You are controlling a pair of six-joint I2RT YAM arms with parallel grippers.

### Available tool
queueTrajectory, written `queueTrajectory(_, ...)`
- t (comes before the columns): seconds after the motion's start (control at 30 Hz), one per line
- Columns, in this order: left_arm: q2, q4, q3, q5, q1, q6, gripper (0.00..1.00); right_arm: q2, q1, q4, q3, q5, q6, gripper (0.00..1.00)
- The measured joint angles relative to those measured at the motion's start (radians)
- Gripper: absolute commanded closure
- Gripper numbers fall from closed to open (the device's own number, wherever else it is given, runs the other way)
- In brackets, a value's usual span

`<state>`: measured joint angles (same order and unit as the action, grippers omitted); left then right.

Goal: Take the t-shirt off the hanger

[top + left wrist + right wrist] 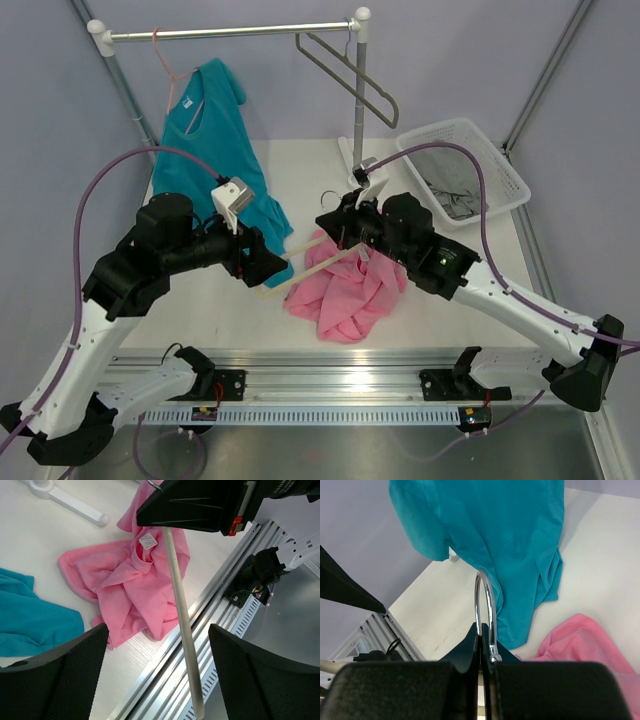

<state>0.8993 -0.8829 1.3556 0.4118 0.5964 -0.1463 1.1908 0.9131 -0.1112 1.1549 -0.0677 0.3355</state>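
Note:
The pink t-shirt (350,295) lies crumpled on the table below my right gripper (335,228). Its collar end lies on the table too, off the cream hanger (300,272). My right gripper (485,645) is shut on the hanger's metal hook (479,597) and holds the hanger tilted above the table. The hanger's bare arm (181,625) passes between the wide-open fingers of my left gripper (158,630), touching neither. In the top view my left gripper (268,268) sits at the hanger's lower left end. The t-shirt (132,582) shows below it, and at the right of the right wrist view (585,640).
A teal t-shirt (210,140) hangs on a thin pink hanger from the rack rail (230,32). A dark hanger (350,75) hangs at the rail's right. A white basket (500,165) holding a grey garment stands at the back right. The table's metal front rail (320,360) runs below.

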Motion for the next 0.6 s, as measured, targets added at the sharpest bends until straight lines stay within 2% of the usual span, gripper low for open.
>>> queueTrajectory(0.13,0.035,-0.015,0.018,0.024,0.0,-0.004,0.34,0.012,0.0,0.0,0.0,-0.002,0.0,1.0)
queueTrajectory(0.23,0.053,-0.015,0.02,0.039,0.0,-0.012,0.38,0.013,0.0,0.0,0.0,-0.001,0.0,1.0)
queueTrajectory(0.33,0.066,-0.015,0.02,0.061,0.0,-0.017,0.46,0.018,0.0,0.001,0.002,0.0,0.0,1.0)
queueTrajectory(0.4,0.076,-0.015,0.02,0.071,0.0,-0.019,0.59,0.028,0.0,0.0,0.005,-0.001,0.001,1.0)
queueTrajectory(0.47,0.084,-0.015,0.02,0.075,0.0,-0.021,0.76,0.042,0.0,0.001,0.011,-0.001,0.001,1.0)
queueTrajectory(0.5,0.088,-0.015,0.02,0.076,0.0,-0.021,1.0,0.048,0.0,0.001,0.012,-0.001,0.001,1.0)
queueTrajectory(0.6,0.093,-0.022,0.02,0.066,-0.004,-0.024,1.0,0.057,0.0,0.0,0.013,-0.001,0.002,1.0)
